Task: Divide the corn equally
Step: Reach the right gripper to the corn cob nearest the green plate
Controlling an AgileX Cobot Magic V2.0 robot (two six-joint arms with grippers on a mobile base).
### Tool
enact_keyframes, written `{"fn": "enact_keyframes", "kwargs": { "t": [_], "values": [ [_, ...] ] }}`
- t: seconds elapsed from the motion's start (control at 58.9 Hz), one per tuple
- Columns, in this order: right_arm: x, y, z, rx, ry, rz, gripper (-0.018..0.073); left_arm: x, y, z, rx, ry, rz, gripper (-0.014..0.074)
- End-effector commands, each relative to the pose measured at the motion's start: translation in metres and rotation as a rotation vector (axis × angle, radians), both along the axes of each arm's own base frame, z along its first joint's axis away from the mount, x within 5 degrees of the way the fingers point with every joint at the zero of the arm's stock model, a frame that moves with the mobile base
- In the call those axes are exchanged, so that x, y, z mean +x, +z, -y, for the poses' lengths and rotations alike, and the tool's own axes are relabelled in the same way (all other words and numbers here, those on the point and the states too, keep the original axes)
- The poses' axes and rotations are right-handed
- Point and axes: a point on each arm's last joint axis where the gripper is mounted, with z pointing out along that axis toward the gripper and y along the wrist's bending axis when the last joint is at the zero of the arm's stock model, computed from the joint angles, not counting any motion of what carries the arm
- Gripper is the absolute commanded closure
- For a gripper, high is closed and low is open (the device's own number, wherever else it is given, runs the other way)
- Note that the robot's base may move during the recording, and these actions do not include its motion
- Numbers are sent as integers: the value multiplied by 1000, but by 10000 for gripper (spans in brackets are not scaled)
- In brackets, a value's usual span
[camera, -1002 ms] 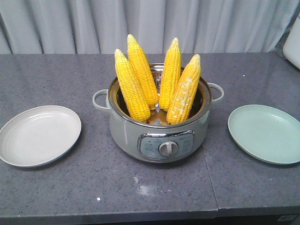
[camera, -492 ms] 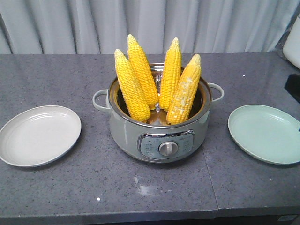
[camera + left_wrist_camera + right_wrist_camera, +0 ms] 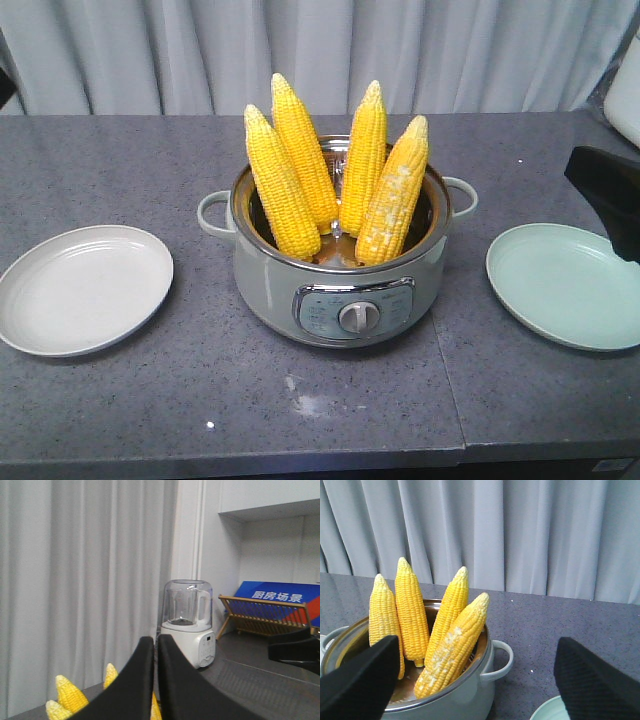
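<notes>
Since half a second ago, the right arm [image 3: 606, 195] has pushed farther in from the edge of the front view and now hangs dark above the far rim of the green plate, while a sliver of the left arm [image 3: 5, 88] has appeared at the opposite edge, well away from the pot. A grey curtain [image 3: 450, 50] hangs behind the pot across the whole width. The speckled grey bench [image 3: 150, 400] carries everything, with the pot [image 3: 340, 290], a pale two-handled electric cooker with a dial on its front, at its middle. A white plate [image 3: 80, 290] lies to the left of the pot and a green plate [image 3: 570, 285] to the right, each apart from it and bare. The corn [image 3: 300, 150] is all in the pot: four yellow cobs stand on end with their tips up, leaning on the rim, two towards the pot's left side and two towards its right. The right hand [image 3: 477, 642] is spread wide, its two black fingers [image 3: 592, 680] at either edge of its wrist view with the pot and cobs framed between them, touching nothing. The left hand [image 3: 154, 639] is pressed together with only a thin slit between its fingers, pinching nothing, and cob tips show just below it.
</notes>
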Motion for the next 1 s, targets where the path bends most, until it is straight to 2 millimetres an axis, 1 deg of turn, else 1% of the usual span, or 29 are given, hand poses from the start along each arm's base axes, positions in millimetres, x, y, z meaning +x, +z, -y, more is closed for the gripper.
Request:
{"fn": "enact_keyframes", "kwargs": {
  "t": [0.0,0.119,0.221,0.323,0.492,0.543,0.594,0.662,0.764,0.832,0.866,0.883,0.985],
  "values": [
    [0,15,4,18,-42,70,-22,-6,14,3,-56,-58,33,575],
    [0,15,4,18,-42,70,-22,-4,14,1,-54,-40,28,564],
    [0,14,3,-21,-31,73,-22,-4,14,1,-54,-39,26,505],
    [0,14,3,-65,-24,85,-22,-4,14,1,-55,-37,24,382],
    [0,14,3,-62,-25,86,-22,1,12,-3,-66,33,-4,100],
    [0,14,3,-60,-25,86,-22,3,12,-5,-83,55,-27,36],
    [0,14,3,-54,-25,85,-22,4,11,-7,-91,73,-40,-8],
    [1,14,3,-29,-24,78,-22,6,11,-7,-95,77,-48,-27],
    [14,19,0,11,-7,51,-22,15,11,-6,-102,71,-77,-10],
    [29,30,-5,34,42,24,-22,25,14,-4,-115,61,-99,12],
    [40,34,-8,55,76,-6,-22,30,16,-4,-118,59,-106,20],
    [43,39,-9,62,87,-3,-22,34,16,-3,-116,60,-113,25],
    [76,50,-17,98,154,-65,-22,52,22,-1,-112,60,-126,39]
  ]
}}
